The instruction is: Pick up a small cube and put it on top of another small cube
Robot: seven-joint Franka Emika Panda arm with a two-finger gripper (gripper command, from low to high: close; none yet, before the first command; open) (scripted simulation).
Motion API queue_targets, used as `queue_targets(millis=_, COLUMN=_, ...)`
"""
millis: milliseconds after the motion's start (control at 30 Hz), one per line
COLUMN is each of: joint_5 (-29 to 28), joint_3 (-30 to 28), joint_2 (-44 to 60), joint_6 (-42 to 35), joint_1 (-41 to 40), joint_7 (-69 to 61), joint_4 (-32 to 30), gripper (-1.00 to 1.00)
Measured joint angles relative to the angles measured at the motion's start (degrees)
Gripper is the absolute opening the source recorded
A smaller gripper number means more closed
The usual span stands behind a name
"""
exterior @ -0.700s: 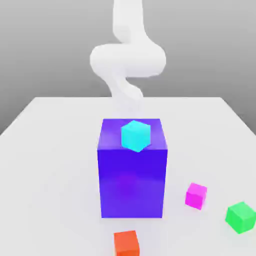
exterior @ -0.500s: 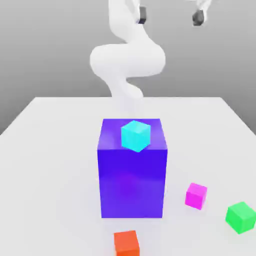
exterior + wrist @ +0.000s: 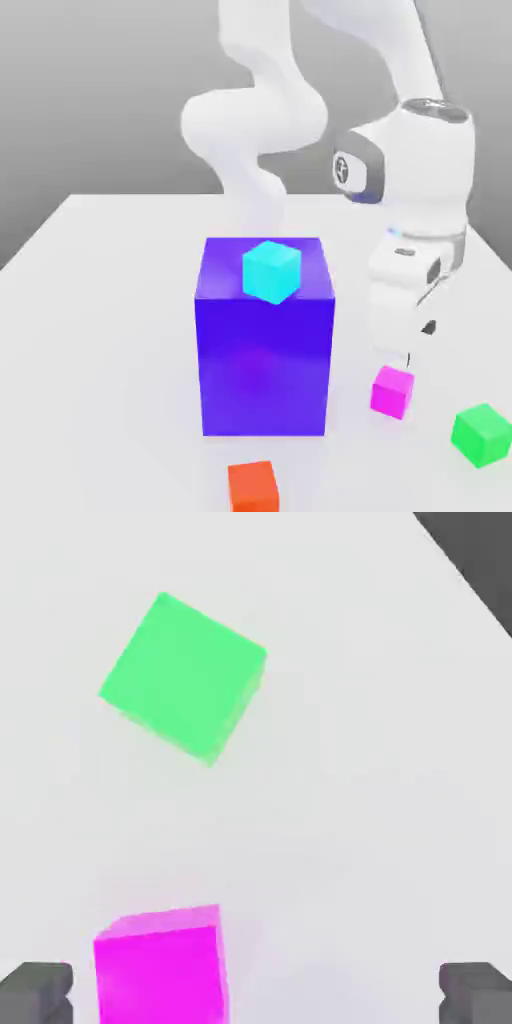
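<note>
Gripper [image 3: 255, 993]: was spread, empty, near the magenta cube.
Magenta cube [image 3: 391, 392]: lay on the table [image 3: 110, 350], between block and green cube [image 3: 482, 435].
Blue-violet block [image 3: 264, 366]: stood beside it, cyan cube [image 3: 271, 272] on top.

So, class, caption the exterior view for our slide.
The gripper hovers near the pink cube; a cyan cube tops the blue block.

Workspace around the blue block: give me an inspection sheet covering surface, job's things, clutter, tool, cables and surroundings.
Surface: pale table, no marks seen
Job's things: magenta cube on the table, right of the blue block in the exterior view
Clutter: cyan cube on the blue block; green cube and orange-red cube on the table
Tool: open, nothing gripped
Cables: nothing seen
Surroundings: plain grey backdrop
</note>
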Motion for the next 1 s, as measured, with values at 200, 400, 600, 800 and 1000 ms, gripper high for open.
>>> queue_targets(millis=200, joint_5=-4.7, joint_3=-4.9, joint_2=12.5, joint_6=9.9, joint_1=4.0, joint_7=2.9, joint_4=1.7, gripper=0.00)
queue_targets(millis=400, joint_5=-5.0, joint_3=-5.4, joint_2=13.7, joint_6=10.8, joint_1=4.5, joint_7=3.2, joint_4=1.9, gripper=-1.00)
queue_targets(millis=600, joint_5=-2.6, joint_3=-3.3, joint_2=6.6, joint_6=5.1, joint_1=2.9, joint_7=1.4, joint_4=0.5, gripper=-1.00)
queue_targets(millis=800, joint_5=-0.1, joint_3=-1.8, joint_2=1.3, joint_6=-4.4, joint_1=3.5, joint_7=3.3, joint_4=4.7, gripper=-1.00)
queue_targets(millis=1000, joint_5=-0.2, joint_3=-1.4, joint_2=4.7, joint_6=-13.3, joint_1=5.6, joint_7=12.0, joint_4=16.9, gripper=-1.00)
